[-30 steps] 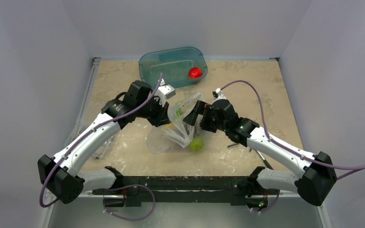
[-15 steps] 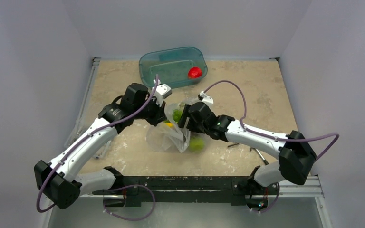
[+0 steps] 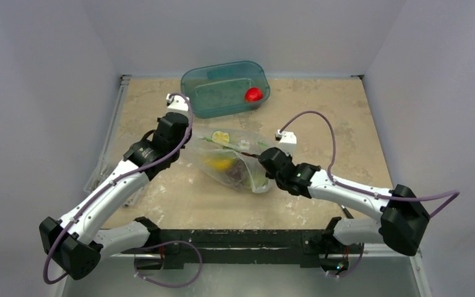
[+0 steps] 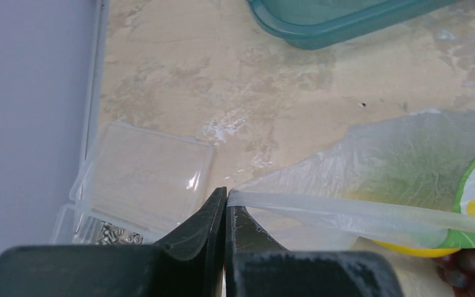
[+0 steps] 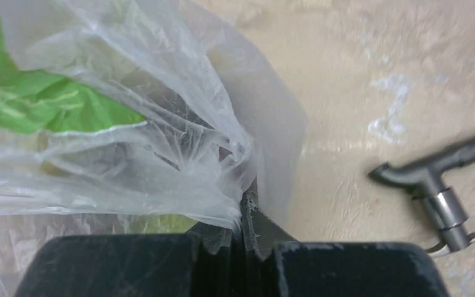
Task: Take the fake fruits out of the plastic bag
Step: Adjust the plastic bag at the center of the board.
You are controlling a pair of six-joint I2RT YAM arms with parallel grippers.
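The plastic bag (image 3: 241, 148) lies stretched low over the table between my two grippers. Through it show a yellow banana (image 3: 219, 164), a dark purple grape bunch (image 3: 239, 174) and a green fruit (image 3: 258, 180). My left gripper (image 3: 190, 145) is shut on the bag's left edge, a taut strip of film (image 4: 321, 210) running from its tips (image 4: 226, 199). My right gripper (image 3: 261, 160) is shut on bunched folds (image 5: 179, 185) at the bag's right end, pinched at its tips (image 5: 242, 207). The left wrist view also shows the banana (image 4: 408, 250) and purple grapes (image 4: 470, 275).
A teal tub (image 3: 205, 83) with a red round fruit (image 3: 253, 94) stands at the back. A flat clear box of metal parts (image 4: 142, 179) lies at the left edge. A metal tool (image 5: 439, 185) lies on the table right of the bag.
The right gripper has shut on the bag. The right arm has come down and both arms have drawn apart, the left one going left, so the bag went from a raised bunch to a low stretched shape.
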